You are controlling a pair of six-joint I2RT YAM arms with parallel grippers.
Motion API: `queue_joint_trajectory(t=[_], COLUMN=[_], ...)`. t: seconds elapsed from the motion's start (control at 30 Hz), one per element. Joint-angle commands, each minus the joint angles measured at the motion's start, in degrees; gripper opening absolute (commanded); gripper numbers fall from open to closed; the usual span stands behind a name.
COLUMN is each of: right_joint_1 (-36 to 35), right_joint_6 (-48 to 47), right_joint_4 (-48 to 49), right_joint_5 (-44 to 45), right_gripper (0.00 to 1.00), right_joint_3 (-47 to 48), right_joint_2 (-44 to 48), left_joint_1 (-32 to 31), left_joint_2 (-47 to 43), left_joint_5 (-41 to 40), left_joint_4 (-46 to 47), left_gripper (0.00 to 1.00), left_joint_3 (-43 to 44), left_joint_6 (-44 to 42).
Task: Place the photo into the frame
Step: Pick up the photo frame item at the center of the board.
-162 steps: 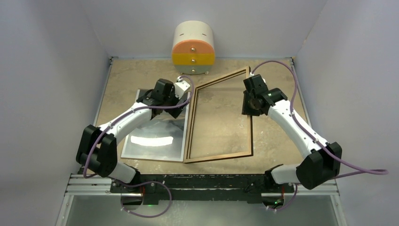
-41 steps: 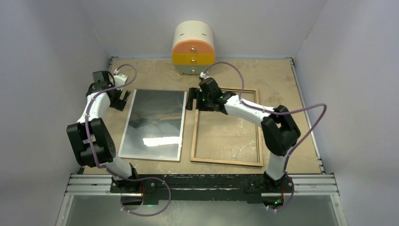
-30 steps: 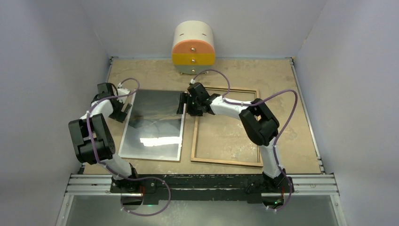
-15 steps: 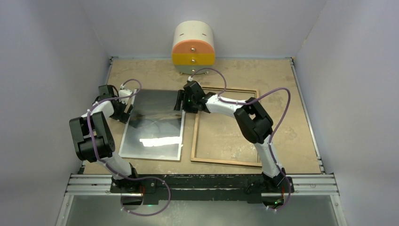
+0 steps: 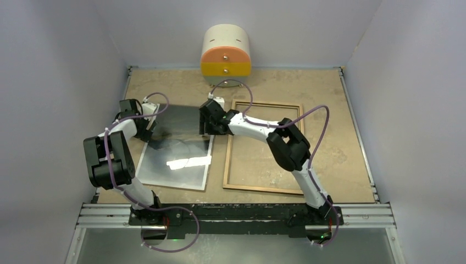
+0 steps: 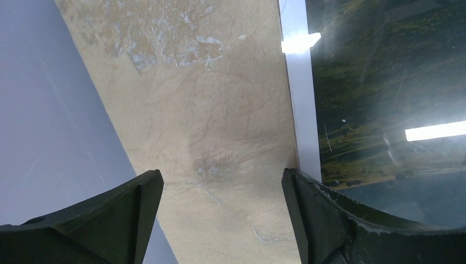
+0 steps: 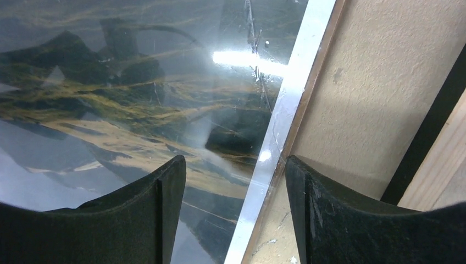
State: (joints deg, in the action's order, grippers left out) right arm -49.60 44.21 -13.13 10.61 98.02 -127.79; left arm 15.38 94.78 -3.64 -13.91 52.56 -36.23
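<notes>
The photo [image 5: 178, 146], a glossy dark mountain print with a white edge, lies flat on the left half of the table on a brown board. The frame [image 5: 301, 148] lies to its right, wood-coloured side up. My left gripper [image 5: 147, 124] is open at the photo's far left edge. In the left wrist view its jaws [image 6: 221, 176] span bare table, with the right finger over the photo's white edge [image 6: 301, 110]. My right gripper [image 5: 207, 122] is open at the photo's far right edge. Its jaws [image 7: 235, 162] straddle the white edge of the photo [image 7: 110, 99]; the frame [image 7: 453, 159] shows at the right.
A round cream drawer unit [image 5: 226, 54] with orange and yellow drawers stands at the back centre. Grey walls close in the tan table [image 5: 329, 110] on three sides. The right arm reaches across the frame's far left corner. A purple cable loops above each wrist.
The right gripper moved left from the frame's far left corner onto the photo's right edge, its jaws widening. The left gripper moved left to the photo's left edge. The photo's reflection shifted.
</notes>
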Motion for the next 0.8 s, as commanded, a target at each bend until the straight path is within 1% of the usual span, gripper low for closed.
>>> queue_joint_trajectory(t=[0.0, 0.13, 0.2, 0.37, 0.47, 0.63, 0.77], right_joint_1=[-4.3, -5.4, -5.6, -5.7, -5.7, -5.6, -5.4], right_joint_6=[-2.3, -3.6, -3.8, -4.4, -3.2, -0.8, 0.1], right_joint_4=[-1.9, -4.1, -5.1, -7.2, -9.0, -2.8, 1.0], right_joint_5=[3.4, 5.7, 6.6, 8.0, 5.1, 1.8, -0.1], right_gripper=[0.67, 0.67, 0.67, 0.68, 0.69, 0.69, 0.68], right_joint_3=[7.5, 9.5, 10.2, 11.9, 12.0, 5.7, 2.9], right_joint_2=[-0.1, -1.2, -1.9, -3.5, -4.1, -0.4, 2.7], left_joint_1=[-1.4, -1.4, -1.4, -1.4, -1.4, -1.4, -1.4], left_joint_2=[1.8, 1.4, 1.2, 0.9, 0.7, 0.7, 0.6], left_joint_5=[3.8, 3.8, 2.2, 1.2, 1.0, 1.3, 1.7], left_joint_4=[-1.6, -1.4, -1.0, -0.4, -0.3, -0.4, -0.6], left_gripper=[0.85, 0.85, 0.85, 0.85, 0.85, 0.85, 0.85], left_joint_3=[-3.0, -3.7, -4.1, -4.7, -4.9, -4.9, -5.0], left_joint_6=[1.1, 0.9, 0.7, 0.2, 0.1, 0.1, 0.1])
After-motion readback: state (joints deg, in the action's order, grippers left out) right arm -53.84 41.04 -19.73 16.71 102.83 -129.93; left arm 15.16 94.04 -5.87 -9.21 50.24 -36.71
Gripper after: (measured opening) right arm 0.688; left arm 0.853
